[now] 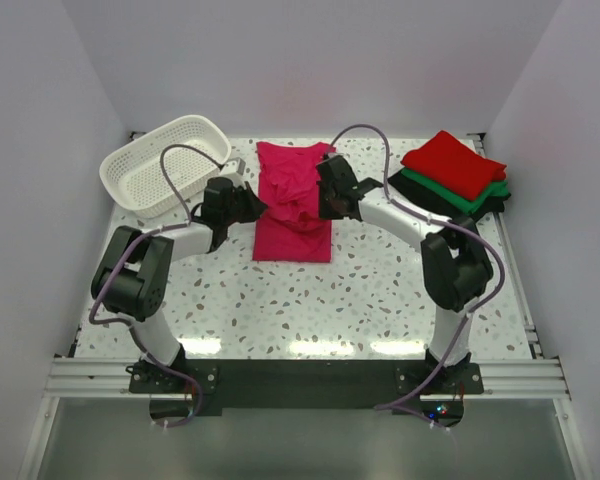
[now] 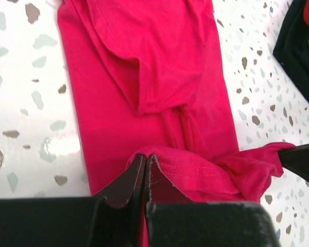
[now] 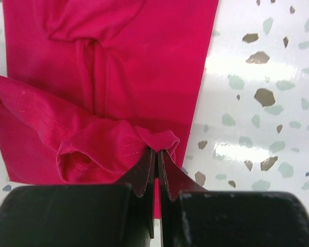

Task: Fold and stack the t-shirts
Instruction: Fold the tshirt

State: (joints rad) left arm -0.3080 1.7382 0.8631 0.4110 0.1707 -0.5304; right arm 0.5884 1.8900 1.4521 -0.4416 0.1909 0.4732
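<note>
A fold is in hand on the pink t-shirt (image 1: 292,240), which lies lengthwise in the middle of the surface (image 1: 380,290). The left gripper (image 2: 146,160) and right gripper (image 3: 157,152) are each pinched tight on a corner of its lifted edge, which is bunched above the flat cloth. Next, I judge, both must travel together and level, lay the edge down, then let go. The stack of folded t-shirts (image 1: 452,165) sits at the far right and the basket (image 1: 160,170) at the far left — neither in the way.

Both arms reaching forward, angled inward, left hand (image 1: 268,210) and right hand (image 1: 327,206) pinched closed
</note>
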